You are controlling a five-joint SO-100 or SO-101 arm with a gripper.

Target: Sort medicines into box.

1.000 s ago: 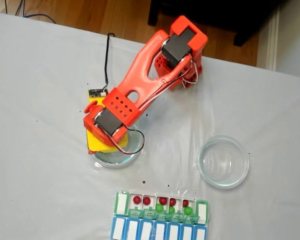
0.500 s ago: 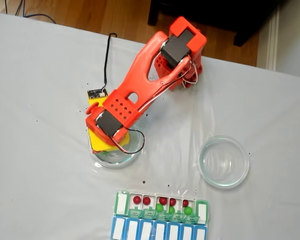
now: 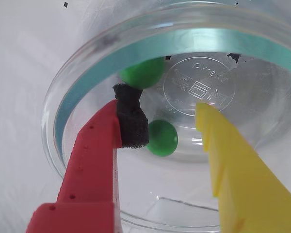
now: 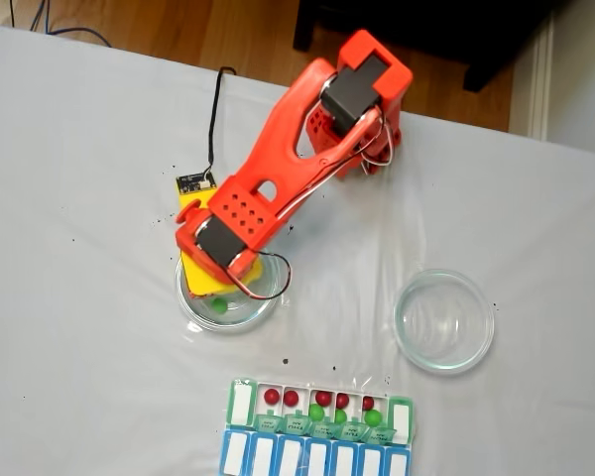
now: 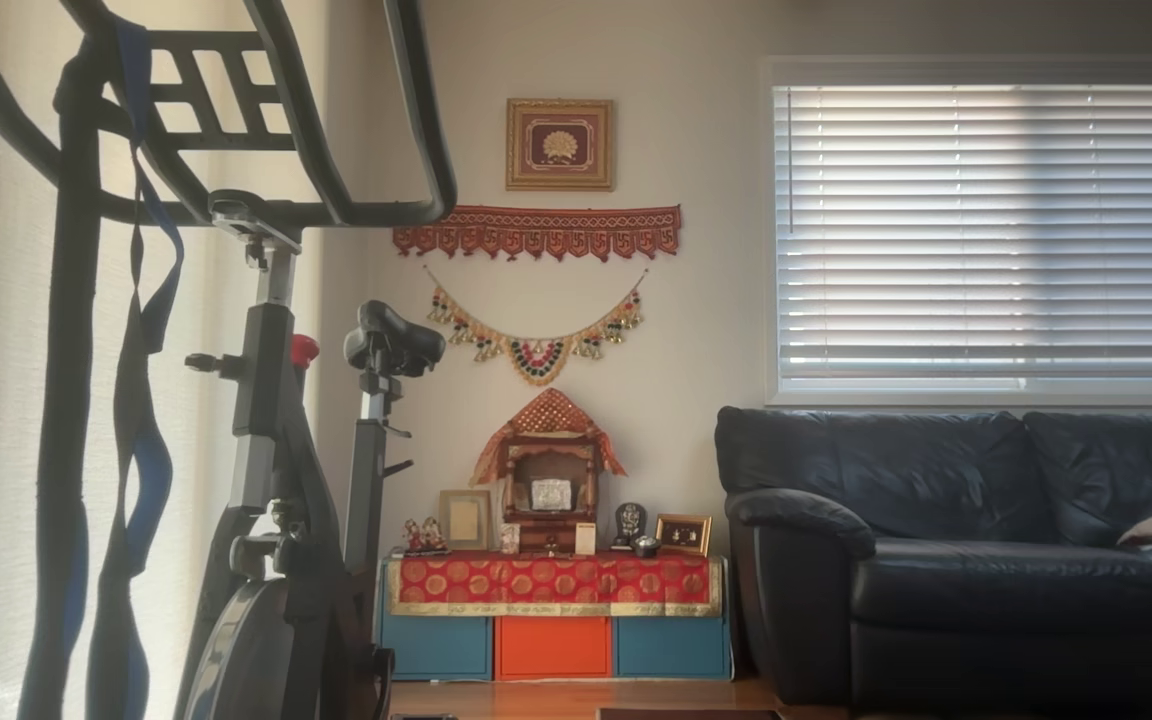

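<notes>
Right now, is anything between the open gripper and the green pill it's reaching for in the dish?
Nothing visible. In the wrist view the gripper is open inside the glass dish, and the nearer green pill lies between the fingers, beside the black pad. A second green pill sits farther back, out of the path.

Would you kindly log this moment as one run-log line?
claw: open, inside glass dish | green pill: between fingers, ungripped | second green pill: in dish | pill box: partly filled
</notes>
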